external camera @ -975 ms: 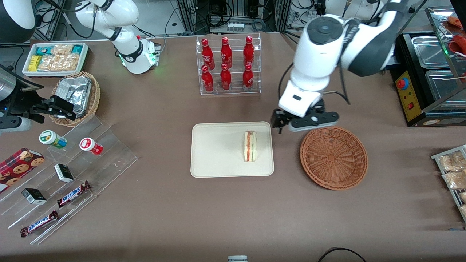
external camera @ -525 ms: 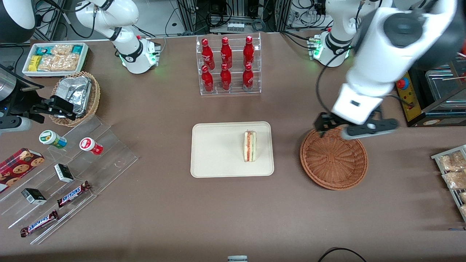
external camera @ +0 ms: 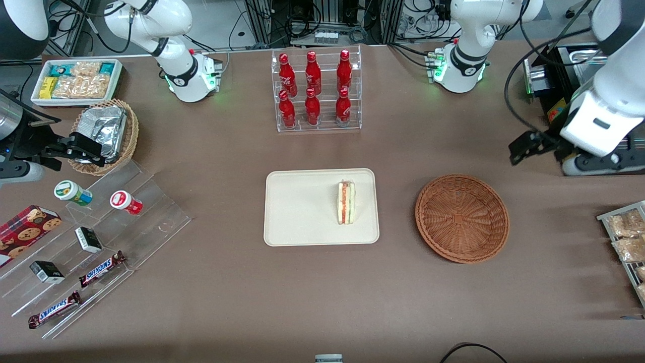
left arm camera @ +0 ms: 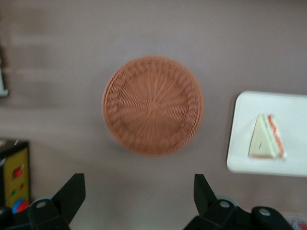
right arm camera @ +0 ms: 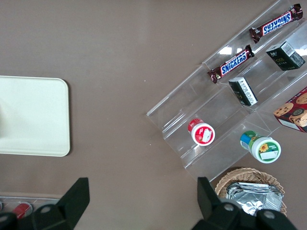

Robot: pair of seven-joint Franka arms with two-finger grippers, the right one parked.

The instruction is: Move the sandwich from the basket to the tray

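Black fingers spread wide and holding nothing, the gripper hangs high above the table toward the working arm's end, well apart from the reddish-brown wicker basket, which looks bare inside. The sandwich already stands on its edge on the cream tray, near the rim closest to the basket. To my eye the placing is done, so the sensible thing is a smooth retreat that stays high and clear of basket and tray alike.
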